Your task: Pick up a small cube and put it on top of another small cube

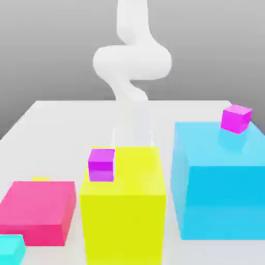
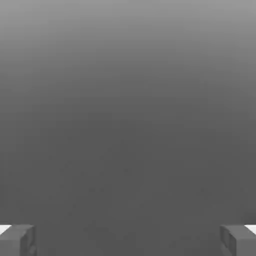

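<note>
The small cube (image 1: 10, 248), plain cyan, lies on the table at the exterior view's near left corner, partly cut by the picture's edge. One small magenta cube (image 1: 101, 164) rests on a big yellow block (image 1: 124, 207). A second magenta cube (image 1: 236, 118) sits on a huge light-blue block (image 1: 220, 181). My white arm (image 1: 132, 62) rises behind the yellow block, far from the cyan cube. In the hand view my gripper (image 2: 128, 240) is open, its grey fingertips (image 2: 17, 240) wide apart with nothing between them over a plain grey surface.
A flat pink block (image 1: 39, 209) lies at the exterior view's left, just behind the cyan cube, with a small yellow piece (image 1: 41, 179) behind it. The white table (image 1: 62, 119) stretches back toward the arm's base.
</note>
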